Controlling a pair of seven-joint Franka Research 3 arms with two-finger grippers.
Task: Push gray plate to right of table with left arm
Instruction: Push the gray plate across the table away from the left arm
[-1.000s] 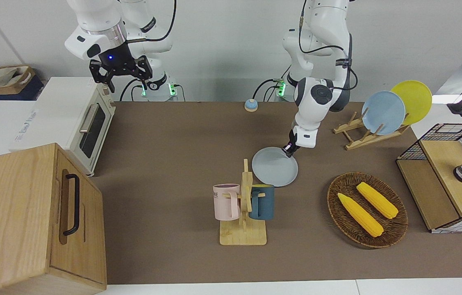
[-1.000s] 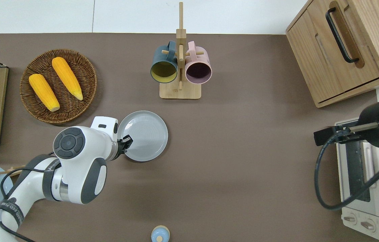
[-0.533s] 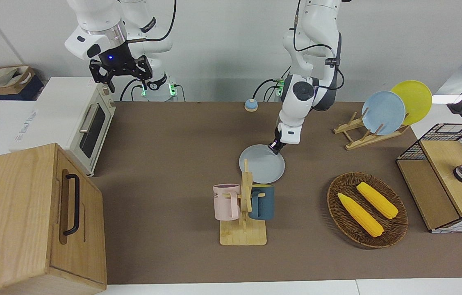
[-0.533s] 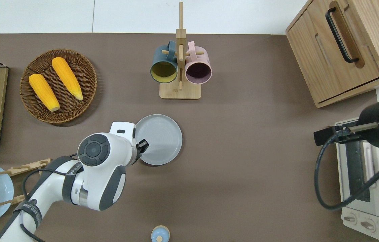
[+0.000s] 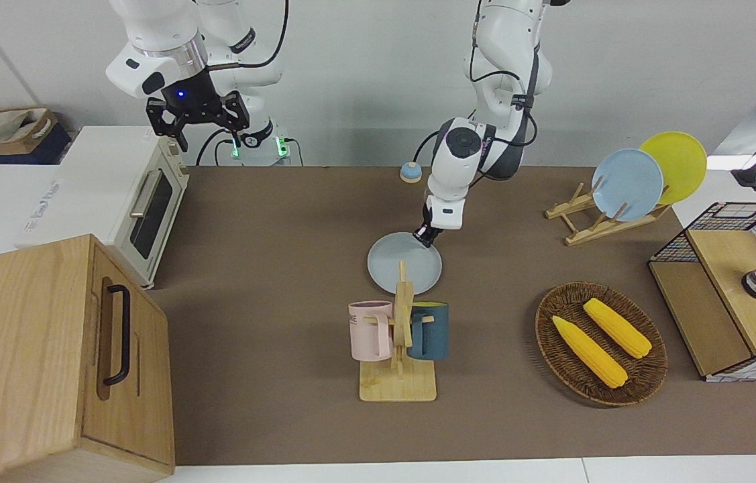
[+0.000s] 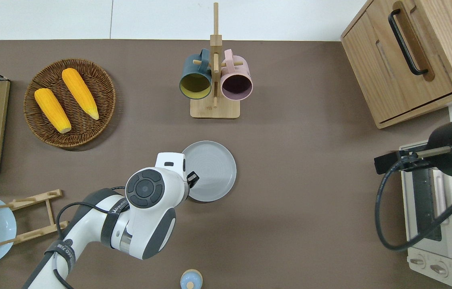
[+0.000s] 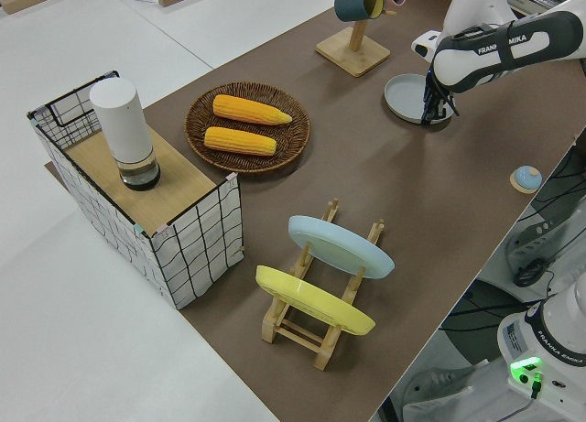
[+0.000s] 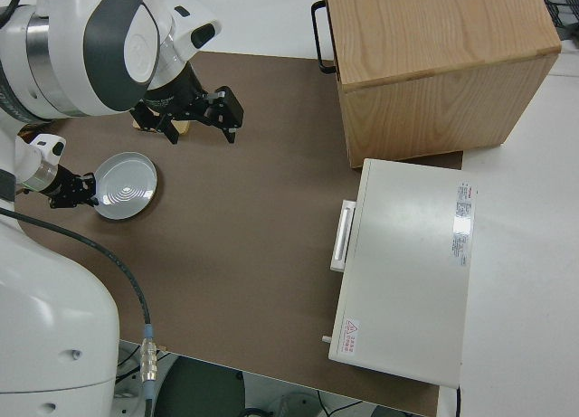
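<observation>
The gray plate (image 5: 399,265) (image 6: 211,170) (image 7: 406,96) (image 8: 127,186) lies flat on the brown table (image 5: 270,268) (image 6: 310,192), near its middle. It sits just nearer to the robots than the mug rack. My left gripper (image 5: 426,235) (image 6: 192,179) (image 7: 432,109) (image 8: 74,189) is down at table height. It rests against the plate's rim on the side toward the left arm's end. The right arm is parked, its gripper (image 5: 210,134) (image 8: 201,132) open and holding nothing.
A wooden mug rack (image 5: 398,335) (image 6: 214,84) holds a pink and a blue mug. A wicker basket (image 5: 646,365) with two corn cobs and a plate rack (image 5: 592,225) stand toward the left arm's end. A toaster oven (image 5: 143,201) and a wooden cabinet (image 5: 49,355) stand at the right arm's end.
The gray plate has slid across the table toward the right arm's end, with my left gripper moving along at its rim. The right arm has not moved.
</observation>
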